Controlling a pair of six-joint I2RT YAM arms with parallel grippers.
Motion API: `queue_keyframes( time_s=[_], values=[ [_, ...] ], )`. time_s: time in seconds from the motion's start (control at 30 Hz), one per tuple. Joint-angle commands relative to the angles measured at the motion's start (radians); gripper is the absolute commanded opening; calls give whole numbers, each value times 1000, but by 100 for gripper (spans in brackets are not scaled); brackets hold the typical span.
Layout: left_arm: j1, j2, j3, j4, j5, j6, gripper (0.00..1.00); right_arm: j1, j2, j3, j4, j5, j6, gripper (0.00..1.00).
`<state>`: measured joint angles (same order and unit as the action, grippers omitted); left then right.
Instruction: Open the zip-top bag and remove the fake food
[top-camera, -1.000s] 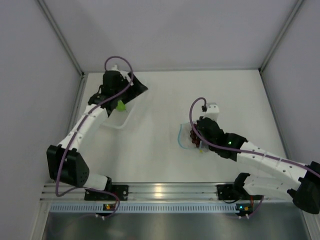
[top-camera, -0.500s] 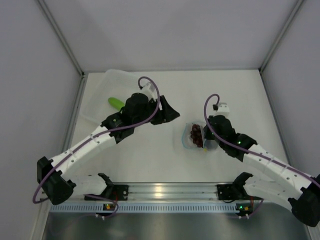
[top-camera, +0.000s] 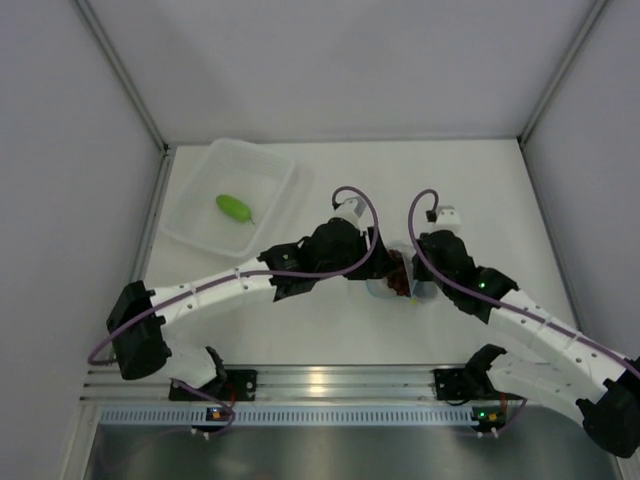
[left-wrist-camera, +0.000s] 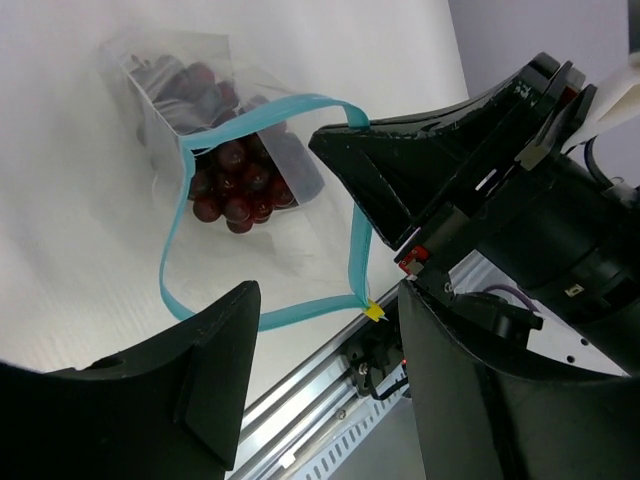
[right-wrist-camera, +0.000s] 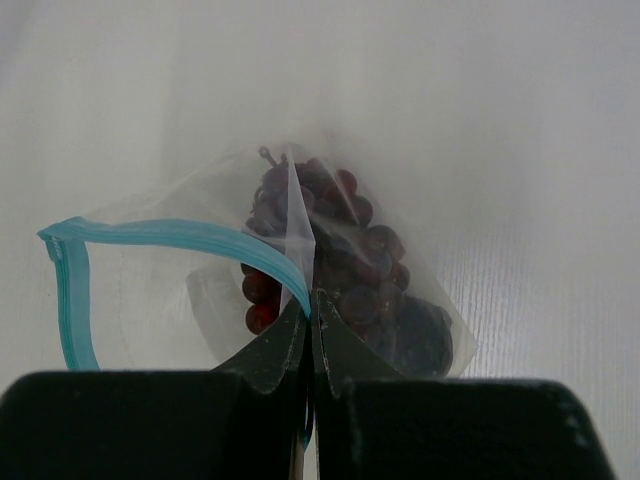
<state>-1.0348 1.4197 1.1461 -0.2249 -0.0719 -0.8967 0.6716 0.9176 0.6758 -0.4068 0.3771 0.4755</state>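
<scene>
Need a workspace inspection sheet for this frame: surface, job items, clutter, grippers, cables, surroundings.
Surface: white table, no spills seen.
Job's things: zip-top bag lies between the grippers, mouth open, blue zip strip in a loop; grape bunch inside it; green piece out, in the translucent tub at far left.
Clutter: nothing seen.
Grippers: left gripper open at the bag's mouth; right gripper shut on the bag's zip edge.
Cables: purple cables loop above each wrist, off the bag.
Surroundings: grey walls; aluminium rail at the near edge.
</scene>
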Motion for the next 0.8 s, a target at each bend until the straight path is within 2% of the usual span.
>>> queue_keyframes(
  time_s=[0.0,0.17,0.43,0.57,0.77],
  values=[
    [-42,36,23,113,-20,-37,62,-9,-20,70,-47,28,-20,0],
    [-50,90,14,150,-40,-88,57,-7,-68,56,-29,5,15,0],
    [-48,226,52,188,-117,-166,58,-7,-109,-31,92,-23,84,0],
    [-54,311,125,185,-144,-163,55,-7,-112,-48,89,-4,92,0],
    [-74,387,139,185,-224,-157,55,-7,-146,-50,39,20,75,0]
  ],
)
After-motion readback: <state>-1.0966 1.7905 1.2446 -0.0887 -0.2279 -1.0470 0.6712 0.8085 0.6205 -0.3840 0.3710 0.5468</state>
